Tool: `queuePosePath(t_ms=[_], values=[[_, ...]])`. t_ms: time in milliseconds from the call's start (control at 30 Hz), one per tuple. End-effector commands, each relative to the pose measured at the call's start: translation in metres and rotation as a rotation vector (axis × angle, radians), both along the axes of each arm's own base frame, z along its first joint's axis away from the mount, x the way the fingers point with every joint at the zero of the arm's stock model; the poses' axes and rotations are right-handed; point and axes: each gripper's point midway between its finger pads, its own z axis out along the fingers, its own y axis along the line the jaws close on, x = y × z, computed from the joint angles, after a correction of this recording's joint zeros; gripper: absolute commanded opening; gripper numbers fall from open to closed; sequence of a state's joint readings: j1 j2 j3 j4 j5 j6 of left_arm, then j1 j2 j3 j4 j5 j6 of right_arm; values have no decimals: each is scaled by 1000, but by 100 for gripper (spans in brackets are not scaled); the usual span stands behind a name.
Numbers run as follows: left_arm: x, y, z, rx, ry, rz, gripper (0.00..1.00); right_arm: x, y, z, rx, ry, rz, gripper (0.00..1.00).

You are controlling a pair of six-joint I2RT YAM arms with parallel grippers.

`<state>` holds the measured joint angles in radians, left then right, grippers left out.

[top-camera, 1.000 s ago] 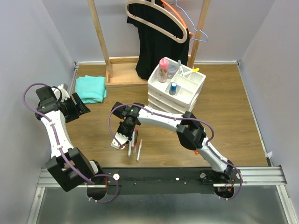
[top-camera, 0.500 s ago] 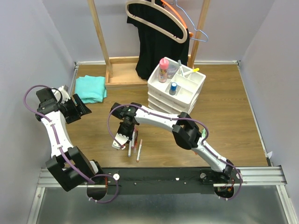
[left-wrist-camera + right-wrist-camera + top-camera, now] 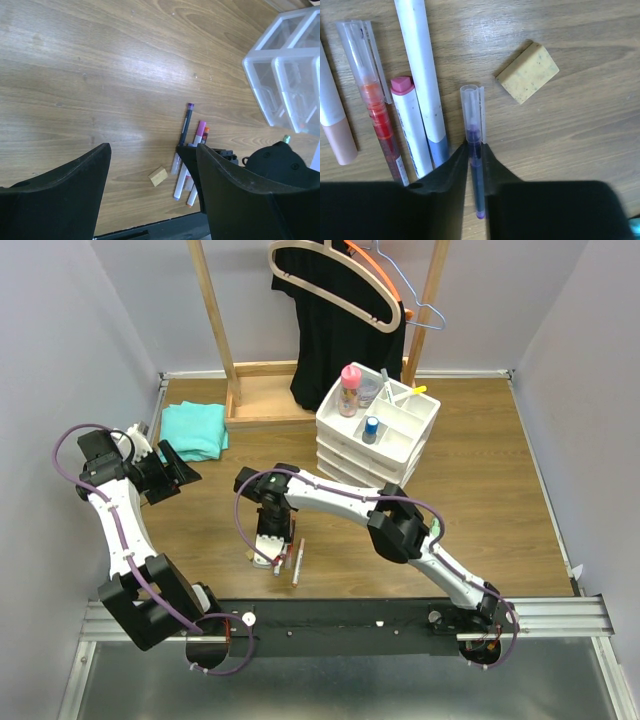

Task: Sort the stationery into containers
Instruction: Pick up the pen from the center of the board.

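My right gripper (image 3: 474,150) is shut on a slim pen with a dark purple barrel and clear cap (image 3: 472,107), which lies at table level. A tan eraser cube (image 3: 527,73) sits just right of it. Left of the pen lie a white marker (image 3: 422,65), a pink-capped marker (image 3: 410,125) and a red pen (image 3: 372,95). In the top view the right gripper (image 3: 270,545) points down over these pens near the front edge. My left gripper (image 3: 185,465) is open and empty at the far left. The white drawer organiser (image 3: 425,425) holds a pink-capped bottle (image 3: 349,388) and a blue-capped tube (image 3: 371,428).
A teal folded cloth (image 3: 195,428) lies at the back left. A wooden rack (image 3: 262,390) with hangers and a black garment stands behind the organiser. The left wrist view shows the eraser (image 3: 158,176), the pens (image 3: 186,125) and the organiser's drawers (image 3: 285,75).
My right gripper has swung from a tilt to pointing more steeply down over the pens, a little to the right. The left arm has shifted slightly.
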<state>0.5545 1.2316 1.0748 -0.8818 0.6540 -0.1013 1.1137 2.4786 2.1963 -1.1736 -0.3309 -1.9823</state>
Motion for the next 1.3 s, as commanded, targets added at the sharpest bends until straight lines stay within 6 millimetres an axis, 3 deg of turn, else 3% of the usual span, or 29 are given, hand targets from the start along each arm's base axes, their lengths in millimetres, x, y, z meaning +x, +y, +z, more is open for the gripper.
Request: queuePosePath(t_ms=[0,100,200,267,333,433,467,533,567,600,700,733,800,833,900,1033,1200,1267], values=[[-5,-11,13,-35,-47,-20,78,-10,-95,-94,-447,30,49,31],[-6,-14,12,-54,-51,-8,78,-9,-96,-96,-451,20,63,27],[-8,-18,16,-62,-69,-11,78,-11,-111,-99,-507,17,94,17],[-10,-19,21,-52,-79,-22,78,-11,-110,-98,-507,18,63,3],[-11,-19,22,-42,-80,-32,78,-11,-102,-93,-474,51,-12,1],[-13,-20,19,-39,-80,-41,78,1,-67,-61,-338,77,-141,1],[-13,-21,19,-41,-84,-45,78,10,-49,-42,-265,71,-182,1],[-14,-21,17,-41,-85,-50,78,18,-32,-8,-169,99,-276,1],[-13,-21,18,-36,-92,-53,78,22,-27,6,-131,106,-307,1],[-13,-21,18,-33,-95,-55,78,25,-21,35,-65,104,-336,1],[-12,-22,21,-27,-113,-66,78,27,-20,68,27,191,-471,1],[-11,-23,22,-27,-119,-78,78,30,-16,100,109,234,-541,1],[-10,-23,26,-27,-126,-91,78,31,-17,123,163,301,-623,1],[-9,-24,27,-26,-130,-101,78,33,-18,150,220,391,-716,1],[-7,-25,29,-3,-147,-132,78,37,-17,178,283,505,-815,1],[1,-33,29,31,-161,-192,78,64,-21,255,446,840,-1062,1],[20,-66,36,51,-180,-315,78,95,-48,343,635,1079,-1206,0],[29,-75,33,52,-172,-340,78,118,-66,375,725,1166,-1278,1]])
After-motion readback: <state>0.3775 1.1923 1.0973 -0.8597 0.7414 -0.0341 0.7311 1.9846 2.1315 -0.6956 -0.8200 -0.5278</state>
